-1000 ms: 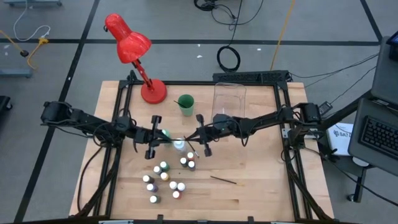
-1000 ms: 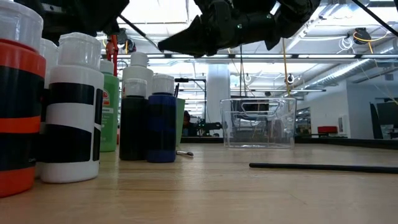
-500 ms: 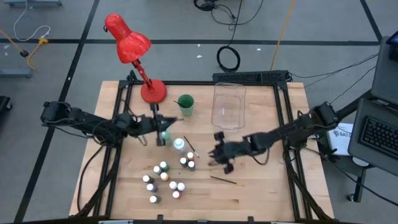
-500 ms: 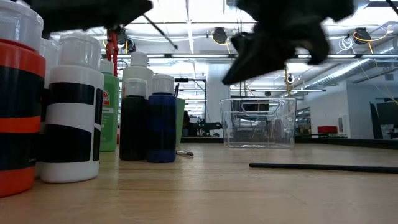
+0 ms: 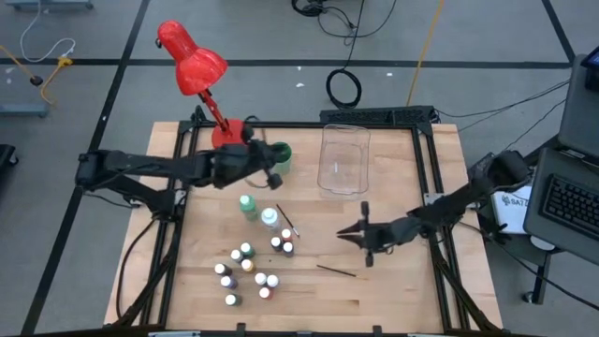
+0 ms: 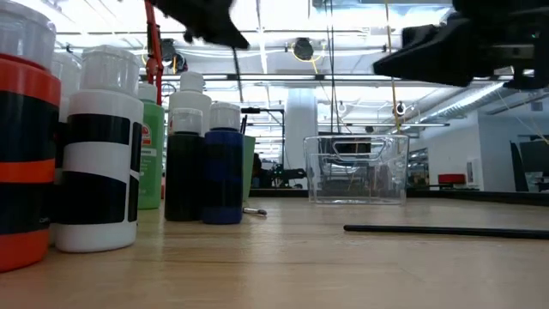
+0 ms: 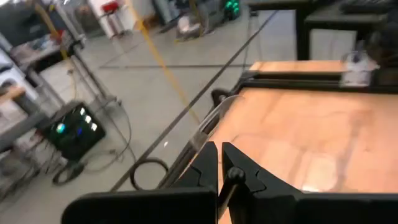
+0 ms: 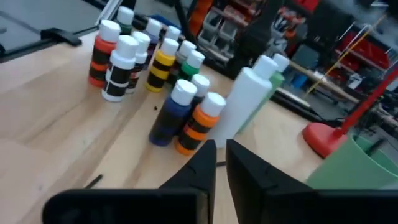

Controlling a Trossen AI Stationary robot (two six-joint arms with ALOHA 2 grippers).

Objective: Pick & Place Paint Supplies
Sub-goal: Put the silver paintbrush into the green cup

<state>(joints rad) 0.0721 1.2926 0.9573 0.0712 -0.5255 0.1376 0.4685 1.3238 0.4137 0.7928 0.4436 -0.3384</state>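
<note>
Seen from above, the left gripper (image 5: 271,166) hovers by the green cup (image 5: 279,155) near the red lamp (image 5: 199,75), while the right gripper (image 5: 358,230) hangs over bare wood below the clear bin (image 5: 343,157). Small paint bottles (image 5: 245,271) cluster on the table (image 5: 393,290); a green bottle (image 5: 248,207), a white bottle (image 5: 270,218) and a brush (image 5: 336,271) lie nearby.

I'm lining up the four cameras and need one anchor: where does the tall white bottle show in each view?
High view: tall white bottle near the table's middle, beside the tall green bottle.
Low view: cannot tell it among the near bottles.
Left wrist view: not in it.
Right wrist view: tall white bottle behind the orange-banded small bottle.
Shared landmark: red lamp base.
</note>
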